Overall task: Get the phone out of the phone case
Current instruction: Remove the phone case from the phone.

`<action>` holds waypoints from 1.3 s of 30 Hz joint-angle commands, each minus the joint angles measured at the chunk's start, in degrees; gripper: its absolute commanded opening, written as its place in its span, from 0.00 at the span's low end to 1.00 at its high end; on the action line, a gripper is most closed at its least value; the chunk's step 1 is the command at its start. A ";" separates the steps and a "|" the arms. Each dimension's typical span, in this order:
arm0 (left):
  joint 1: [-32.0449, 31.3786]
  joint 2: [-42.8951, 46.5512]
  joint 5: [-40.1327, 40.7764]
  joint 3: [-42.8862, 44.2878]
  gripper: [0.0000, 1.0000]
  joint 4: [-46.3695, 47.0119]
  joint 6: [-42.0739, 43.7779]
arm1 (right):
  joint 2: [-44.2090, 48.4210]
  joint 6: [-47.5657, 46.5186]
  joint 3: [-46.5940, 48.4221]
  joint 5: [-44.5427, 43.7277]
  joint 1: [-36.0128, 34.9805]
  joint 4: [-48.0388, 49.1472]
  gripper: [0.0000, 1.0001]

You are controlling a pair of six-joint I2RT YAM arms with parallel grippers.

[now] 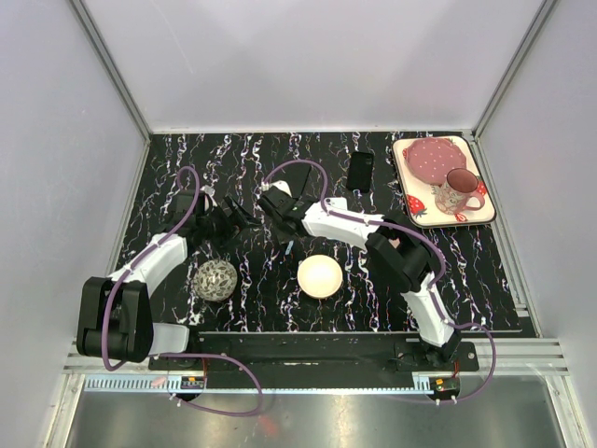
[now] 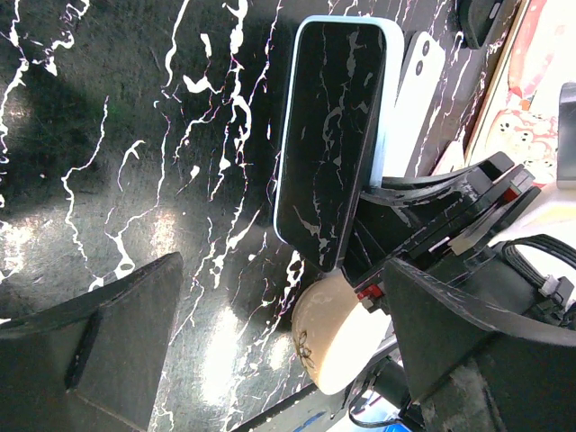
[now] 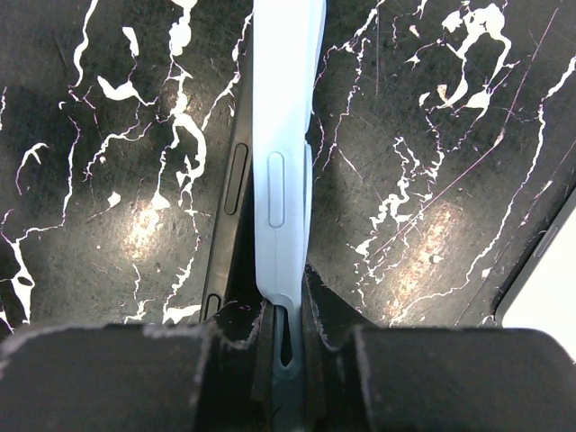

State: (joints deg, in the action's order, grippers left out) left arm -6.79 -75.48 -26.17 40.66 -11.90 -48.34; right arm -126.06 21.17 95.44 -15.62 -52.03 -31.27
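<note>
— Where is the phone?

— Near the middle of the table (image 1: 187, 168), a little left, held on edge between the two arms. The phone (image 2: 333, 135) sits in its pale blue case (image 3: 281, 108), with the dark screen facing the left arm.

— Who has it?

— The right pincer (image 3: 286, 301) is clenched on the case's edge. A dark strip with a side button shows just left of the case. I can't tell whether that is the phone coming free.

— And the left pincer?

— The left pincer (image 2: 283, 279) is released, its fingers spread wide and touching nothing.

— Anything else?

— A cream bowl (image 1: 320, 276) lies on the near side, with a speckled bowl (image 1: 216, 280) left of it. A second dark phone (image 1: 360, 171) lies farther back, and a tray (image 1: 480, 218) with a mug (image 1: 457, 192) sits far right.
</note>
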 commanded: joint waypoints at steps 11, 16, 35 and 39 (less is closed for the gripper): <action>0.11 1.92 -0.46 -1.64 0.94 2.94 -0.44 | -16.68 5.02 -11.24 11.92 0.79 4.99 0.22; 0.11 2.09 -0.63 -1.99 0.94 3.29 0.08 | -14.31 5.02 -11.85 11.75 0.79 5.43 0.31; -9.38 -3.80 1.11 -6.12 0.93 19.28 -0.71 | -9.91 3.18 -8.87 13.59 0.70 1.13 0.00; -12.37 -0.90 9.01 -9.10 0.92 25.67 0.52 | -9.38 2.91 -6.06 14.21 0.79 -3.61 0.00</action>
State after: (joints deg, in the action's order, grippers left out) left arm -16.84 -79.44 -23.59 33.71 2.72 -48.93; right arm -125.19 23.79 92.33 -8.88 -49.82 -25.74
